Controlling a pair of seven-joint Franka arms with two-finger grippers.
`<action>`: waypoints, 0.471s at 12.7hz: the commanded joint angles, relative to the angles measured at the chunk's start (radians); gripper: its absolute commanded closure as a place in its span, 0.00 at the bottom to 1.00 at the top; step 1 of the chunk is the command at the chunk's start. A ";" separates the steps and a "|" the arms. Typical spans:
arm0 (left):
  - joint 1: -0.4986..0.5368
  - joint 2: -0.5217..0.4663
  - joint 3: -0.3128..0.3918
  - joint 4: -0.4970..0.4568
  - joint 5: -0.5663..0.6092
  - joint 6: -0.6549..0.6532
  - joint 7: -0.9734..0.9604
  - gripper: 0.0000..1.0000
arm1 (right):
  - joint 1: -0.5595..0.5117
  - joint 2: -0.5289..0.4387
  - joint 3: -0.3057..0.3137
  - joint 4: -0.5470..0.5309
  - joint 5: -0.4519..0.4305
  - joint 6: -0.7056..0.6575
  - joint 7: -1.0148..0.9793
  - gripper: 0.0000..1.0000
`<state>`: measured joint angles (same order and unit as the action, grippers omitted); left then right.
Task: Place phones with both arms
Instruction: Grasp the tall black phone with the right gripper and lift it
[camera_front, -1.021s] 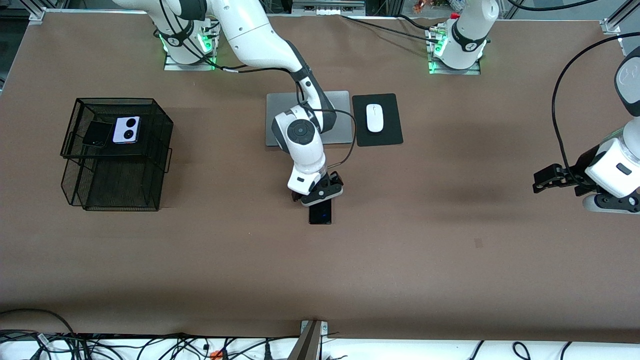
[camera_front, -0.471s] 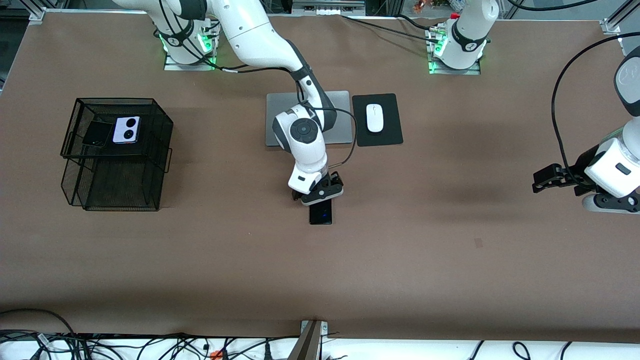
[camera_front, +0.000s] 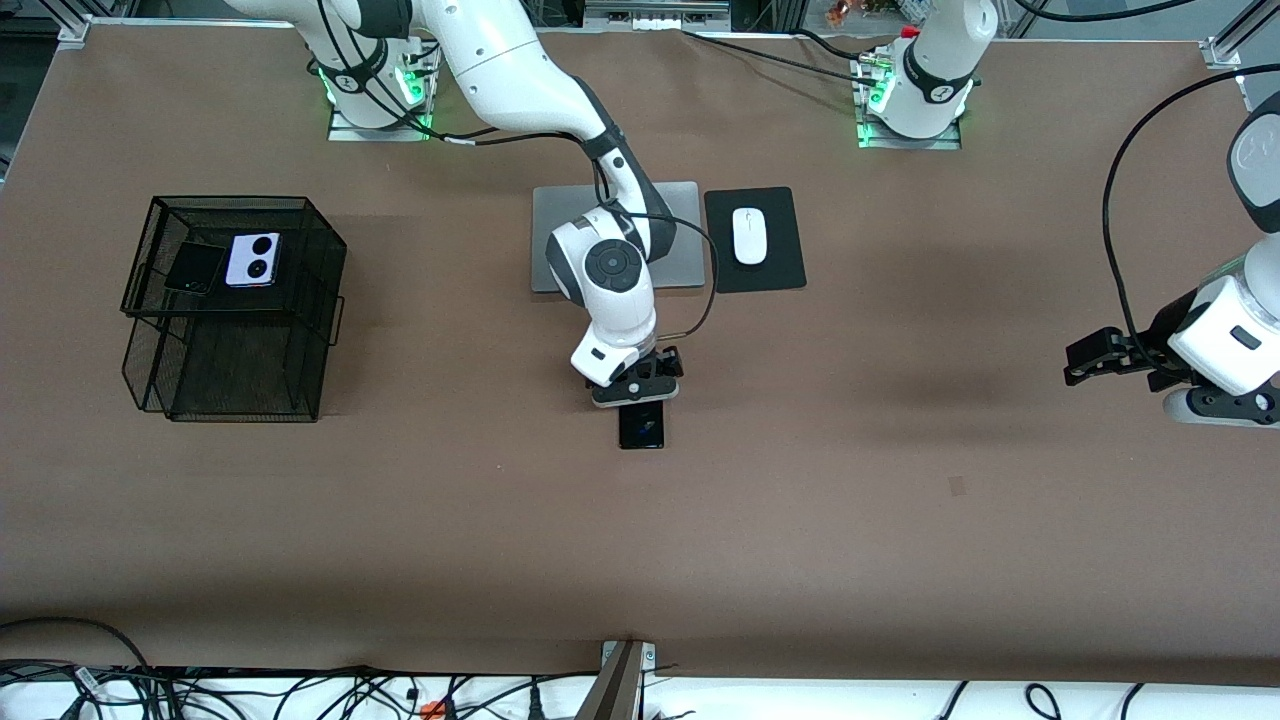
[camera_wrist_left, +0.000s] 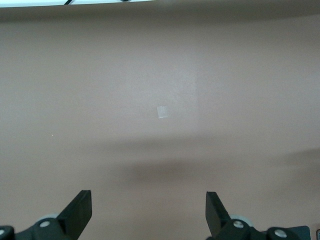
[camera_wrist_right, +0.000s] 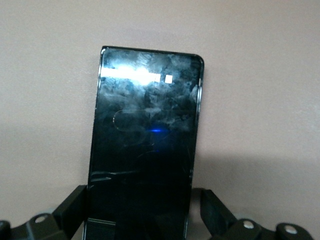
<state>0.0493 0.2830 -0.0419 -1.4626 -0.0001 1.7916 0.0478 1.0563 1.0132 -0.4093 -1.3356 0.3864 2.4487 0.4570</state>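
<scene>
Straddling the slab phone (camera_wrist_right: 145, 145) mid-table, just nearer the camera than the laptop (camera_front: 680, 215), the right gripper (camera_front: 637, 392) is spread, fingers beside its edges. Next: pinch, lift toward the basket (camera_front: 300, 300) holding both flip phones (camera_front: 225, 262). The left gripper (camera_wrist_left: 149, 212) waits, spread.

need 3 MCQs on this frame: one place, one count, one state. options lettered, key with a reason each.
1. Where does the long black phone lie?
A. on the table
B. in the mesh basket
C. on the mouse pad

2. How many phones sit on the mesh basket?
A. none
B. two
C. three

3. How is the left claw?
A. shut on a phone
B. open, holding nothing
C. shut, holding nothing

Key: 1 A, it lies flat between the right claw fingers; 2 B, a black phone and a lilac phone; 3 B, its fingers stand apart over bare table.
</scene>
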 joint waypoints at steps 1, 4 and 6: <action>-0.003 -0.021 -0.001 -0.018 0.017 -0.008 0.014 0.00 | 0.027 0.010 -0.002 -0.008 -0.021 -0.023 0.037 0.01; -0.003 -0.021 -0.001 -0.018 0.017 -0.008 0.012 0.00 | 0.030 0.018 0.000 -0.008 -0.037 -0.022 0.038 0.01; -0.008 -0.019 -0.001 -0.018 0.015 -0.008 0.012 0.00 | 0.028 0.018 0.000 -0.008 -0.047 -0.020 0.037 0.40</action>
<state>0.0488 0.2830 -0.0421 -1.4628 -0.0001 1.7902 0.0478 1.0677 1.0138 -0.4094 -1.3354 0.3569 2.4466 0.4709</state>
